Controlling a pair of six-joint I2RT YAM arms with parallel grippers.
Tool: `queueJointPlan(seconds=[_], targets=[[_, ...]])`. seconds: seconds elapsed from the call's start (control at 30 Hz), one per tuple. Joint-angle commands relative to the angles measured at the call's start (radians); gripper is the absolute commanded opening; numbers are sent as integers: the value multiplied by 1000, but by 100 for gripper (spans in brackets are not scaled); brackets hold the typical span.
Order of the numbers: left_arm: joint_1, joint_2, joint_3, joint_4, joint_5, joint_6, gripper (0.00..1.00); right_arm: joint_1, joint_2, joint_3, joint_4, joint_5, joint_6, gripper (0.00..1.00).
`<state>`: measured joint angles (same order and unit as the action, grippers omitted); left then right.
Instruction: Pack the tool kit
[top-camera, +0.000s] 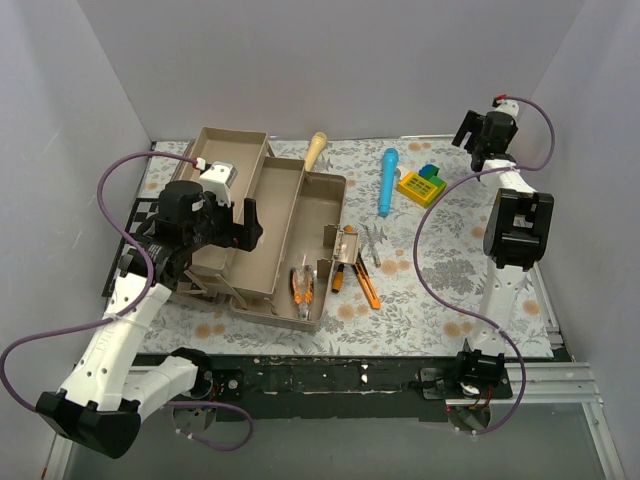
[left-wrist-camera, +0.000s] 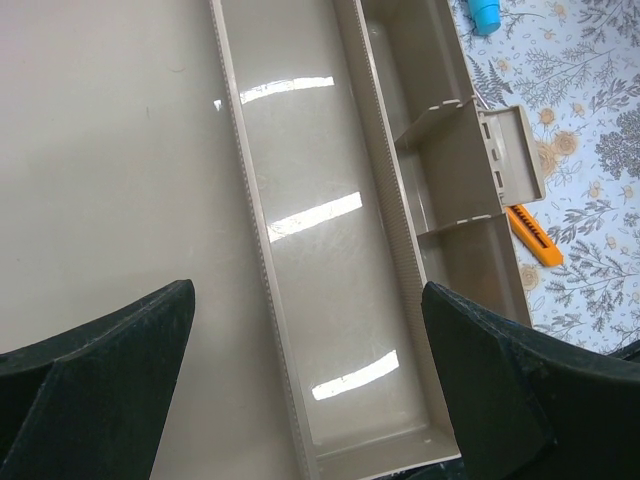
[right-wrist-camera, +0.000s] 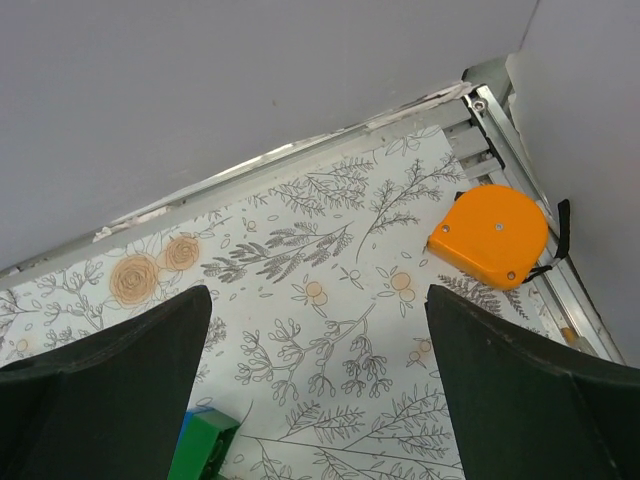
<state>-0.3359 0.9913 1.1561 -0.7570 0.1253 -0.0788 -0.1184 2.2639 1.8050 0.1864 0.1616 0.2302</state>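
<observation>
We've got left jaws apart over the open toolbox (top-camera: 318, 205), right jaws apart at 2 o'clock near an orange tape measure (right-wrist-camera: 490, 235).

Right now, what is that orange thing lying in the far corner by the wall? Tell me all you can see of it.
It looks like a tape measure: a rounded orange case of hard plastic, with small screws in its face and a black strap or clip on its right side. It lies flat on the floral mat, tucked into the far corner beside the metal rail; whether it touches the rail I cannot tell. Nothing holds it. The right gripper hovers open, apart from it.
</observation>
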Motion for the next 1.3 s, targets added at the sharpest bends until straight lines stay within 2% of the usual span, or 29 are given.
queueJointPlan(seconds=[0.0,0.4,0.57,0.63,0.8,0.9,0.97,1.07,1.17,1.27], targets=[[5,-8,16,5,-21,14,98,-6,-27,-7,7,3,-52,97],[5,-62,17,-24,-52,25,98,-3,-103,-138,59,65,-18,98],[5,-56,17,-18,-35,22,98,2,-93,-35,-132,56,-22,98],[6,-57,14,-5,-23,14,98,8,-145,-109,-98,7,-57,98],[6,-45,31,18,36,-13,98,81,-372,-438,160,-22,-138,98],[6,-42,42,18,53,-33,98,159,-495,-542,176,-34,-129,98],[6,-49,42,22,53,-41,98,210,-573,-575,119,-28,-118,98],[5,-62,53,13,47,-41,98,269,-708,-569,-86,-127,-69,98],[8,-75,63,-4,34,-41,98,273,-814,-558,-236,-405,-51,98],[6,-100,65,-5,31,-50,98,273,-952,-666,-210,-479,-11,98]])
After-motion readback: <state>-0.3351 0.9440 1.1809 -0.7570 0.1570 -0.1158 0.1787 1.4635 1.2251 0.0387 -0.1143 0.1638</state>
